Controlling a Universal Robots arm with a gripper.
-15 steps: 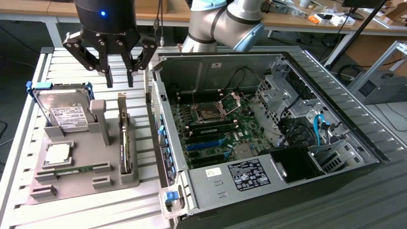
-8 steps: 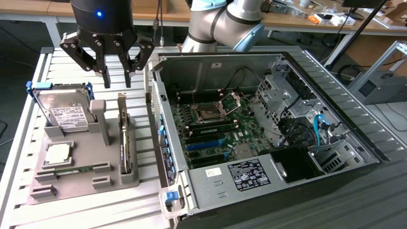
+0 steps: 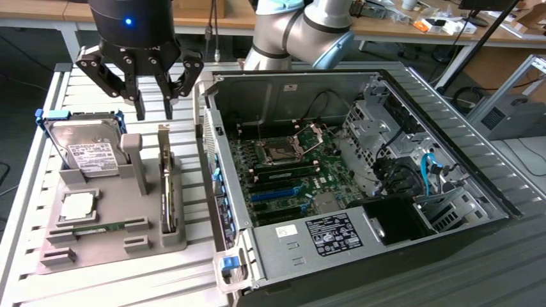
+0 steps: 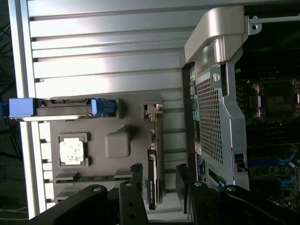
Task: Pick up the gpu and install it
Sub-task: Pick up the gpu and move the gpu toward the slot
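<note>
Exterior view is showing the pincer hanging released above the grey holder, its fingers standing spread and gripping nothing. The gpu is standing on its long edge in a slot of that holder, along the side nearest the computer case, and the pincer is hovering over the card's far end without touching it. Wrist view is showing the same pincer with one finger on each side of the line of the gpu, both fingers lying clear of the board. The card's silver bracket is sitting at the end nearest the hard drive. In the exterior view the hard drive is standing upright with blue rails on its sides, a processor is lying flat in a recess just beside it, and a narrow green memory stick is lying in a groove near the processor. The holder and the case are resting side by side on a slatted metal surface, the case to the exterior view's right. The case is lying with its side open, exposing the motherboard with its blue slots.
</note>
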